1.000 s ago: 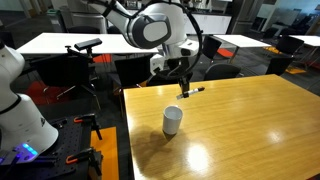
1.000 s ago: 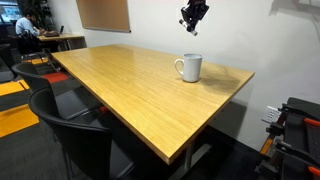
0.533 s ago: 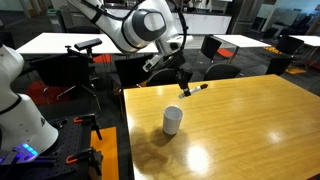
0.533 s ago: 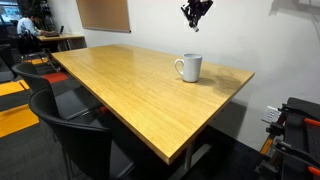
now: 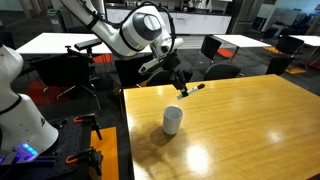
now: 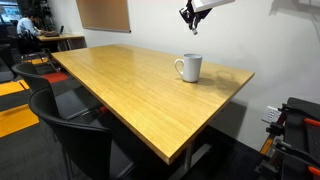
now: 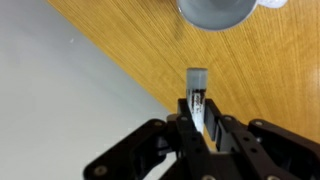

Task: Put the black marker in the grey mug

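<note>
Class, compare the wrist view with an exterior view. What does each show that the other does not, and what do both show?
Only the wrist view: a close look at the marker clamped in the gripper, its whitish end pointing toward the mug, which is cut off at the frame's edge. Only an exterior view: the arm, the chairs and the whole mug standing upright. Both: marker, mug, gripper and wooden table.
</note>
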You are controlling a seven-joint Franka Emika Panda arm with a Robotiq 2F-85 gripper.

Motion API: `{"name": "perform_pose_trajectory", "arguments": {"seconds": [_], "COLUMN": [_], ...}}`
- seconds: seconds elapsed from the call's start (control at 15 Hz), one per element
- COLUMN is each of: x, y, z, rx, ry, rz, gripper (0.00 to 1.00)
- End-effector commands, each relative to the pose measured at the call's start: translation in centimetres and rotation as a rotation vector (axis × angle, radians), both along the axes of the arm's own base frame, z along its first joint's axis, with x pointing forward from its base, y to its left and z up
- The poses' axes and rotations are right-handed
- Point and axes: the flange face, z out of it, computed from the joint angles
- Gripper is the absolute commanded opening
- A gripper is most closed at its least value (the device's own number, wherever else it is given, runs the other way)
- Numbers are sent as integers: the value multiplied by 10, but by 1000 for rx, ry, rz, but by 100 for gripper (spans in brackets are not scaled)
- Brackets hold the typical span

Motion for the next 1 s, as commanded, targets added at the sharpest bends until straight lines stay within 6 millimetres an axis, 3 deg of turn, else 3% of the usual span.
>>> {"name": "perform_pose_trajectory", "arguments": {"seconds": [0.0,0.27,0.33,0.6,0.67,0.93], "x": [-7,-16,-6,-8,-8,-10], "y": [10,18,14,16,16,24], "z": [-1,-5,-9,-10,-10,-17], "rx": [-52,-97,-66,-71,-71,-57], "ry": [-43,-43,-35,-31,-31,-88], "rz": [-63,-67,-65,-58,-58,-113], "gripper": [5,5,20,20,5,5]}}
